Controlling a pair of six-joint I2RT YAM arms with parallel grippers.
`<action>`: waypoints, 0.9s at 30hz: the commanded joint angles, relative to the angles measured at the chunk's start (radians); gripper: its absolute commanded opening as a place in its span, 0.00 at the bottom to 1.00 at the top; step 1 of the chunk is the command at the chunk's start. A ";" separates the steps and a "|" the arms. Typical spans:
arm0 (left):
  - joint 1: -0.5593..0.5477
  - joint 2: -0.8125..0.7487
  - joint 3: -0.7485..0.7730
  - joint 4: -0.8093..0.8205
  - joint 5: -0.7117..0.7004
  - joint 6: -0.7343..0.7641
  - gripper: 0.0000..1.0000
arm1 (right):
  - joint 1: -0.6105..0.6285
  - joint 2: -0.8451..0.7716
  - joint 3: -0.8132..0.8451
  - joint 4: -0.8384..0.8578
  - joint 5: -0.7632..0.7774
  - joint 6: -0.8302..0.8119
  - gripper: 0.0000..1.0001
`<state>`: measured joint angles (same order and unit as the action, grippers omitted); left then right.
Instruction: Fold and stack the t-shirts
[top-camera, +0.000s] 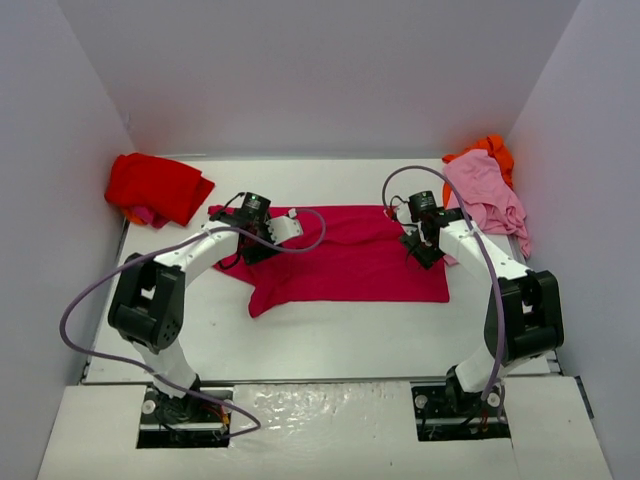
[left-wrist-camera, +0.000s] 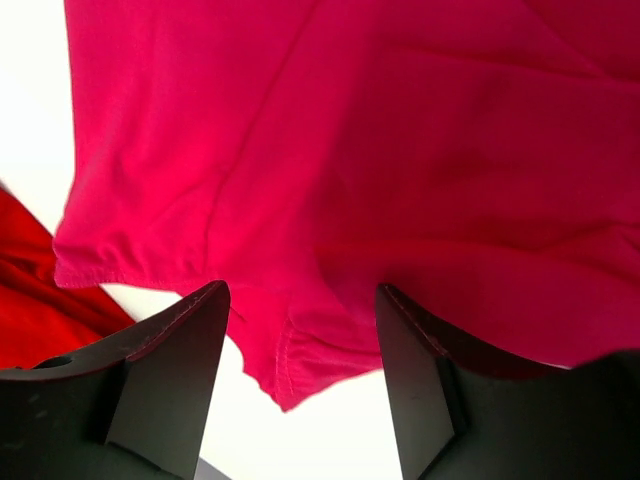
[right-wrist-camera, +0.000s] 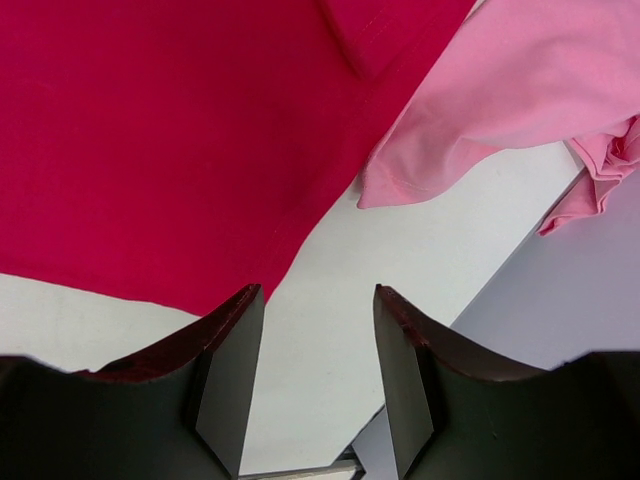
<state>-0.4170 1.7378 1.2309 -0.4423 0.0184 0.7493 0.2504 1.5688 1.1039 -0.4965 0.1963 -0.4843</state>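
Left jaws: parted wide, empty, over the left sleeve edge of the crimson-magenta cloth t-shirt (top-camera: 350, 262). Right jaws: parted wide, empty, at its right edge. That shirt: spread mid white worktop (top-camera: 330, 335). Pale pink crumpled t-shirt (top-camera: 485, 190): overlapping its far right corner. Bright red bunched t-shirt (top-camera: 155, 185): beyond its far left. Orange cloth t-shirt (top-camera: 492, 148): behind the pink, farthest.

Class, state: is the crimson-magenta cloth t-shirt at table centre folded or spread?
Spread: the crimson-magenta cloth t-shirt lies flat and wide.
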 joint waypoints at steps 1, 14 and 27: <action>0.006 -0.187 -0.029 0.005 0.057 0.016 0.57 | 0.009 -0.049 -0.010 0.001 0.051 -0.027 0.45; -0.010 -0.399 -0.181 -0.363 0.137 0.125 0.53 | 0.014 0.007 0.006 0.016 0.007 -0.013 0.46; -0.021 -0.190 -0.145 -0.452 0.374 0.044 0.55 | 0.030 -0.013 -0.006 0.015 0.023 0.000 0.46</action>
<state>-0.4339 1.5110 1.0381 -0.8714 0.2931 0.8221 0.2713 1.5822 1.0863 -0.4884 0.2016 -0.4973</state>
